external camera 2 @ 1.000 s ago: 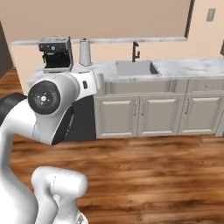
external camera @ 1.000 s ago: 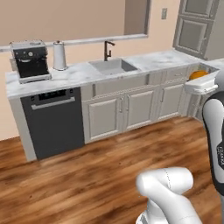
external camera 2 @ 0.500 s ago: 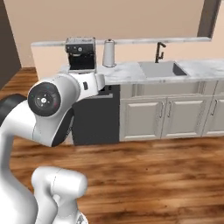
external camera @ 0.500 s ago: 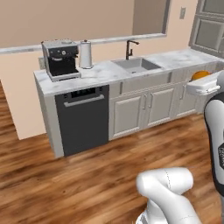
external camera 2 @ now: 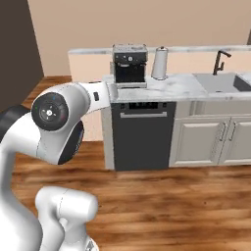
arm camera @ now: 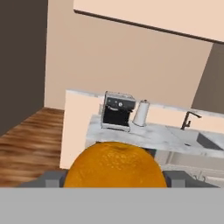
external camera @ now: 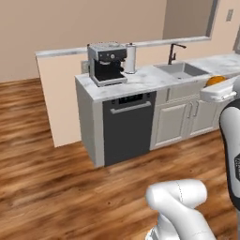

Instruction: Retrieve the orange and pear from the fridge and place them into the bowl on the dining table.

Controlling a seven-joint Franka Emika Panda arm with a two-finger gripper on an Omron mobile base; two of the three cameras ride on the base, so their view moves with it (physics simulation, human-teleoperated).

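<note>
Orange (arm camera: 114, 165) sits gripped in the claw (arm camera: 114, 177).

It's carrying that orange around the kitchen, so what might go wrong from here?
The orange sits between the pincer fingertips and bulges well past them, so a jolt while driving might let the round fruit slip out. Held that close, it also hides much of the hand camera's lower view. The counter with the coffee machine stands ahead, so a wide arm swing might clip it.
</note>
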